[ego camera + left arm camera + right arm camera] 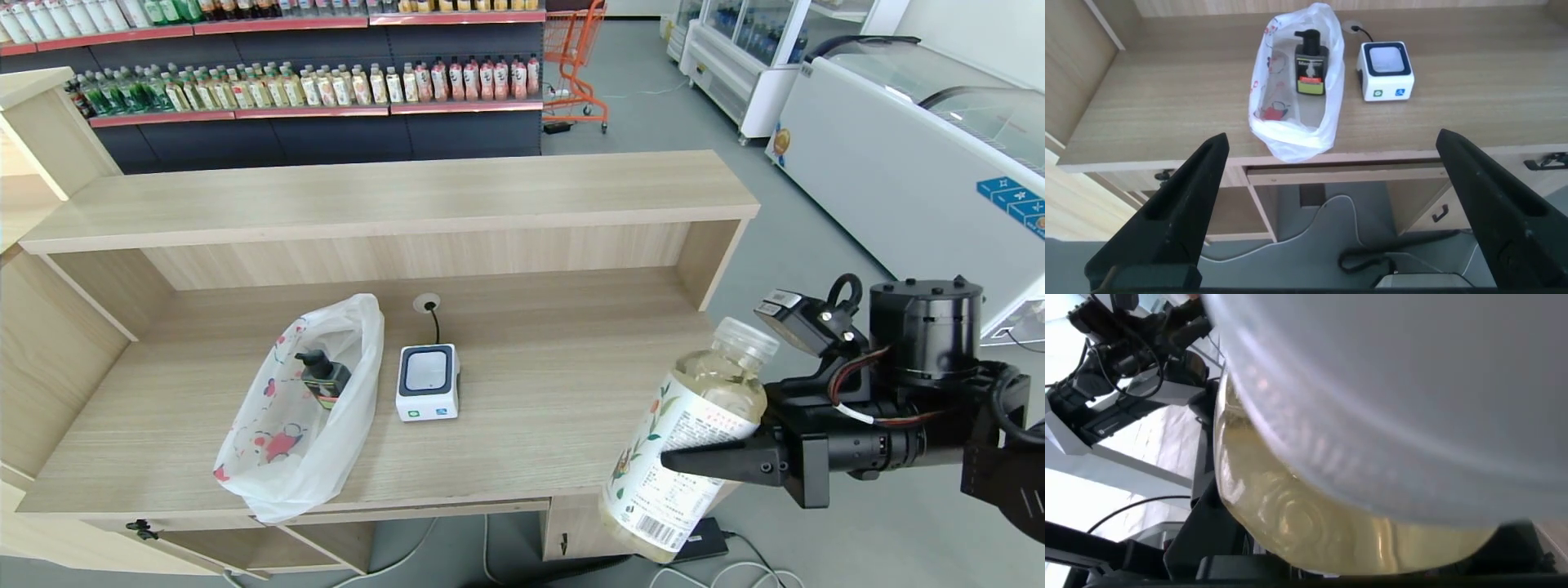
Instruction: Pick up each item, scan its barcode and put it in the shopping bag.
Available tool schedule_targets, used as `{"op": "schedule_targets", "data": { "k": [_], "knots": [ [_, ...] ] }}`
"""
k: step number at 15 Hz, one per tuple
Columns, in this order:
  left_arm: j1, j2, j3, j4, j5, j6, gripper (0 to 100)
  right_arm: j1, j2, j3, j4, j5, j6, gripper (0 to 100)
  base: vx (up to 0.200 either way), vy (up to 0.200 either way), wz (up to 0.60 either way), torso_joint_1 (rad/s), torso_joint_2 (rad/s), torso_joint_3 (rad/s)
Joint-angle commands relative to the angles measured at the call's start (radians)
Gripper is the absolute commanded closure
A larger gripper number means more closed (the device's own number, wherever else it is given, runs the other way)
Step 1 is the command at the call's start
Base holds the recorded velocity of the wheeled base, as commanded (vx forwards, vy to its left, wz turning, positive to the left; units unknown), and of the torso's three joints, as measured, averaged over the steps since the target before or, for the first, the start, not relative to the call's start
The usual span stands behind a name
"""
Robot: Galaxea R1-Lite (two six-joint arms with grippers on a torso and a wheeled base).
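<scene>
My right gripper (718, 445) pinches the bottle (694, 433) across its middle, fingers clamped on the label; it hangs in the air well to the right of the scanner (427, 381), at the right front corner of the counter (555, 367) the scanner sits on. The bottle tilts, cap up and away from the scanner, base low. Its barcode (657, 531) sits near the base on the side turned toward my head, not toward the scanner. In my right wrist view the bottle (1315, 514) shows pale yellow liquid close against the lens.

My left gripper (1327, 237) holds nothing, its fingers (1167, 220) spread wide; it hangs on the near side of the scanner (1387, 69), off the counter's front edge.

The bag (302, 408) lies just left of the scanner, mouth open, with a pump bottle (324, 377) already inside; so I judge one item done and this bottle lifted but not yet scanned; the scan is the step in hand.

The next move, as I see it, calls for carrying the bottle leftward until it is over the scanner; then rolling my wrist so the barcode faces the window on top, near but not touching. After that comes the bag; its mouth looks slack, so I would lower the bottle in base first, beside the pump bottle.
</scene>
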Motion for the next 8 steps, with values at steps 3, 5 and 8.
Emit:
{"op": "schedule_targets", "data": {
  "k": [3, 5, 8],
  "knots": [
    [0.0, 0.0, 0.0, 0.0, 0.001, 0.0, 0, 0.007, -0.005, -0.007, 0.018, 0.001, -0.009, 100, 0.0, 0.0, 0.0, 0.0, 0.0, 0.0],
    [0.0, 0.0, 0.0, 0.0, 0.001, 0.0, 0, 0.007, -0.007, -0.007, 0.02, 0.001, -0.009, 100, 0.0, 0.0, 0.0, 0.0, 0.0, 0.0],
    [0.0, 0.0, 0.0, 0.0, 0.001, 0.0, 0, 0.007, -0.011, -0.007, 0.02, -0.001, -0.009, 100, 0.0, 0.0, 0.0, 0.0, 0.0, 0.0]
  ]
}}
